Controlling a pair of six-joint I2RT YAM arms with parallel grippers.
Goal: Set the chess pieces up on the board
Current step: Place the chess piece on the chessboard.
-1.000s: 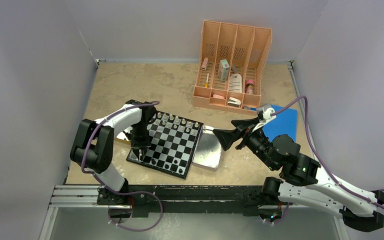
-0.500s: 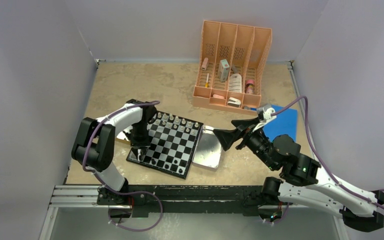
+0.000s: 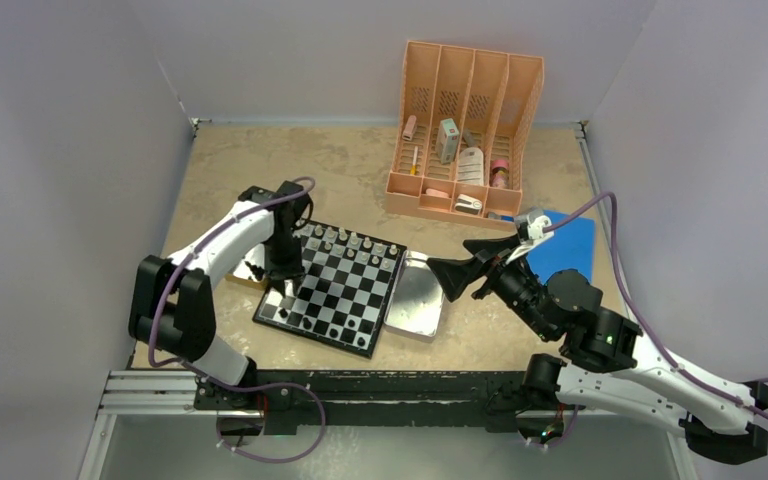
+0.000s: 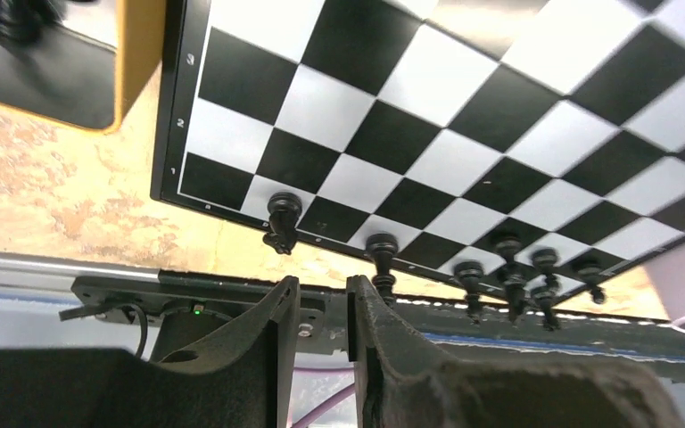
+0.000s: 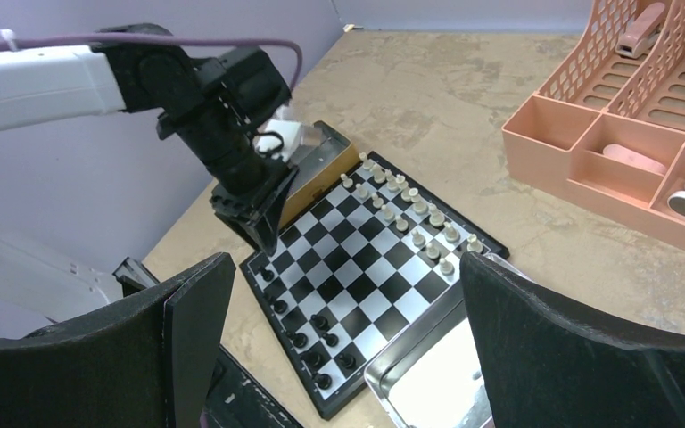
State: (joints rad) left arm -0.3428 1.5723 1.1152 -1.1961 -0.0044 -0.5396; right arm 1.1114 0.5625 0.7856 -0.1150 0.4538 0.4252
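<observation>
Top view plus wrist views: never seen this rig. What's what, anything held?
Two robot arms, bolted at the table's near edge. The top view looks down from behind them; each wrist view rides on an arm, fingers showing. On the table: a chessboard, black pieces along its near edge, white pieces along the far one, a silver tray beside it, a peach desk organiser. The left gripper, jaws slightly apart, hangs over the board's left edge; the right gripper is wide open. Both empty.

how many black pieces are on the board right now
8 black pieces: five in the near edge row of the board, three in the next row, toward the tray side. The left hand could hide another.
</observation>
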